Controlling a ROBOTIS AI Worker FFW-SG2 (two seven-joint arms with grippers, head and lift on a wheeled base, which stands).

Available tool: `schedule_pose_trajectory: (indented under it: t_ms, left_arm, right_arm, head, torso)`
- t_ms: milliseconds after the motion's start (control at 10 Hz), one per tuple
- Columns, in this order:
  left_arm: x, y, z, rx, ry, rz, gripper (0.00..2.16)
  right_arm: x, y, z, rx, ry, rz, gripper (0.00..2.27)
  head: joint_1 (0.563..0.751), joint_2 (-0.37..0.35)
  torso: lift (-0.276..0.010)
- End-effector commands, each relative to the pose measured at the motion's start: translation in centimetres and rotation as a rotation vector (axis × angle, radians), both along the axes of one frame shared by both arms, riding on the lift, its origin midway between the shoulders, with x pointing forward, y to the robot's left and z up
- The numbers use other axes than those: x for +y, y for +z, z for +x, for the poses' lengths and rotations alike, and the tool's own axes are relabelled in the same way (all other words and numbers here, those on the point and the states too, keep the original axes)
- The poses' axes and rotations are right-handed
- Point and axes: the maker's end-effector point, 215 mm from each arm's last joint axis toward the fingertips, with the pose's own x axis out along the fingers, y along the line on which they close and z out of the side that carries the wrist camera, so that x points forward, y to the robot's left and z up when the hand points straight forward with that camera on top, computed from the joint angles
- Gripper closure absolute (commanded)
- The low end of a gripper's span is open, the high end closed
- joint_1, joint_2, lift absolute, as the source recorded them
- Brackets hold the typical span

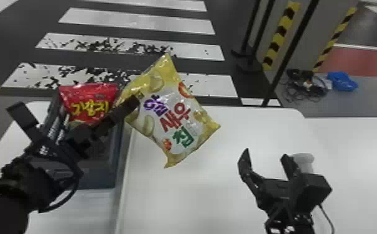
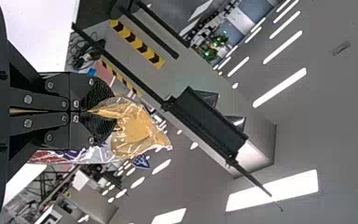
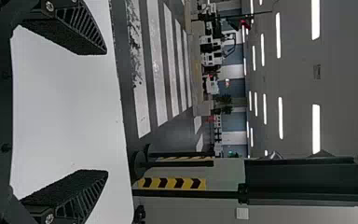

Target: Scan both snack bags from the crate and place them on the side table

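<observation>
My left gripper [image 1: 135, 102] is above the right side of the crate [image 1: 116, 168], shut on an edge of the yellow snack bag [image 1: 172, 115], which hangs tilted over the white table. In the left wrist view the fingertips of the left gripper [image 2: 98, 111] pinch the yellow bag's [image 2: 137, 133] crumpled corner. The red snack bag [image 1: 90, 101] stands in the crate's far part, partly behind the left arm. Over the table at the right, my right gripper [image 1: 264, 155] is open with nothing between its fingers; the right wrist view shows the right gripper [image 3: 105, 112] with fingers wide apart.
A white table [image 1: 216, 193] extends under both arms, with another white surface [image 1: 359, 140] at the right. A whitish round object [image 1: 303, 160] stands just behind the right gripper. Black stand poles [image 1: 278, 74] rise beyond the table; cables [image 1: 306, 87] lie on the floor.
</observation>
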Motion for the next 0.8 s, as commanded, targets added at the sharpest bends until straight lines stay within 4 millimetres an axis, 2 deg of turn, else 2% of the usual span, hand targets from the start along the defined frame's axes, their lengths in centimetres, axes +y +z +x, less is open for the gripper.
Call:
schedule_pose_trajectory:
  t_ms: [0,300,700]
  left_arm:
    - [-2.8,-1.8,-0.4,0.025,-0.044,0.043,2.14]
    - [-6.6,-5.3,-0.7,0.075,-0.118,0.118,2.14]
    - [-13.3,-9.8,-2.3,0.132,-0.24,0.238,2.13]
  right_arm:
    - [-0.8,0.5,0.0,-0.007,-0.014,-0.002,0.08]
    - [-1.4,1.0,-0.1,-0.015,-0.023,-0.004,0.08]
    - [-1.4,1.5,-0.3,-0.02,-0.022,-0.003,0.08]
  head:
    - [0.695,-0.186]
    - [0.695,-0.255]
    - [0.695,-0.328]
  torso:
    - [-0.095]
    - [-0.095]
    - [-0.095]
